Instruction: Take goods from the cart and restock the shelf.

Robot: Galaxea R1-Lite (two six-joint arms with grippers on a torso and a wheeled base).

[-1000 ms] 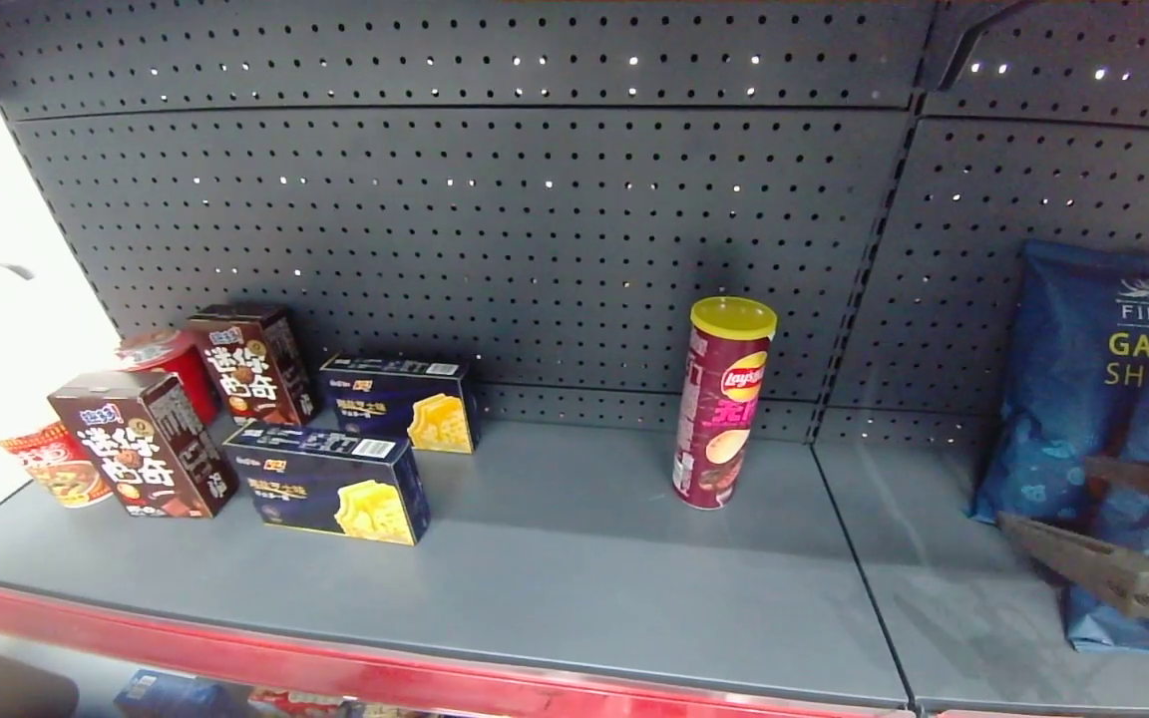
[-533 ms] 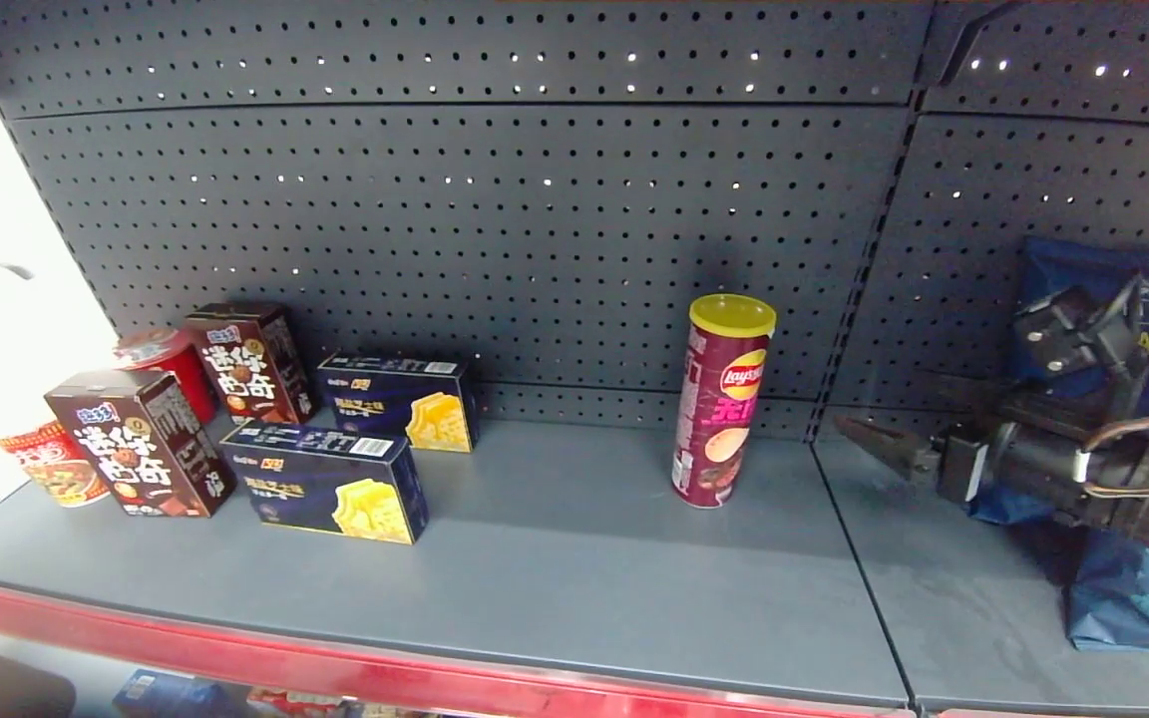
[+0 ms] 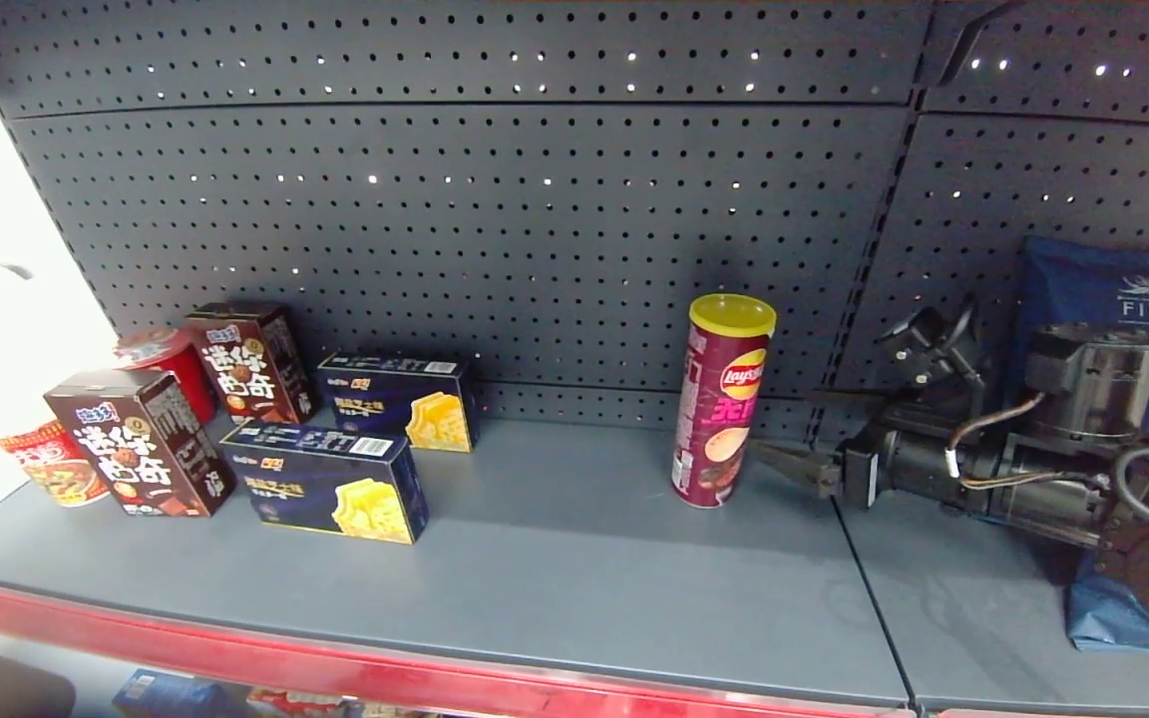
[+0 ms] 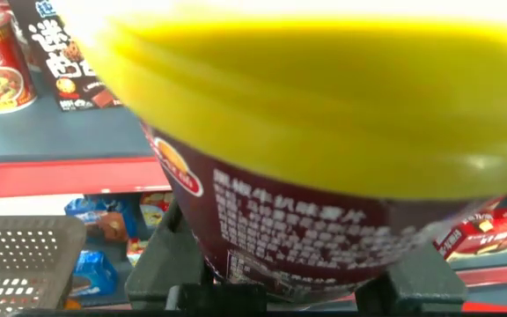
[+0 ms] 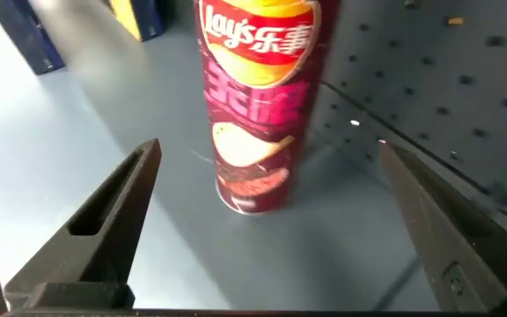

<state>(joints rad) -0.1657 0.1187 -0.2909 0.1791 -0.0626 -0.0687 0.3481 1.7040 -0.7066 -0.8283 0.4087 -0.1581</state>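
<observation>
Progress. The shelf (image 3: 555,558) is partly stocked. One standing can (image 3: 724,399) is upright near the back panel, right of centre. Boxes (image 3: 335,484) and cups (image 3: 56,464) are grouped at the left end, and a blue bag (image 3: 1113,289) leans at the right. A bare stretch of shelf lies between the boxes and the standing can. Judged: restocking is under way, not finished.

Left pincer (image 4: 293,286) is clamped on a held can (image 4: 306,229), yellow lid toward the camera, out in front of the shelf's red edge. This can is not yet shelved. Right pincer (image 5: 270,145) has its fingers apart with nothing in them. It is aimed at the lower part of the standing can, near it but not touching. Whether it means to grip or to straighten the can, I cannot tell.

Views.
- The head view gives the whole layout and puts the right pincer low over the shelf, just beside the standing can's right side.
- The right wrist view adds the finger spacing: the gap is wider than the can, which stands ahead of the tips.
- The left wrist view adds the held can, a mesh basket (image 4: 16,264) below (probably the cart) and goods on a lower shelf.
</observation>
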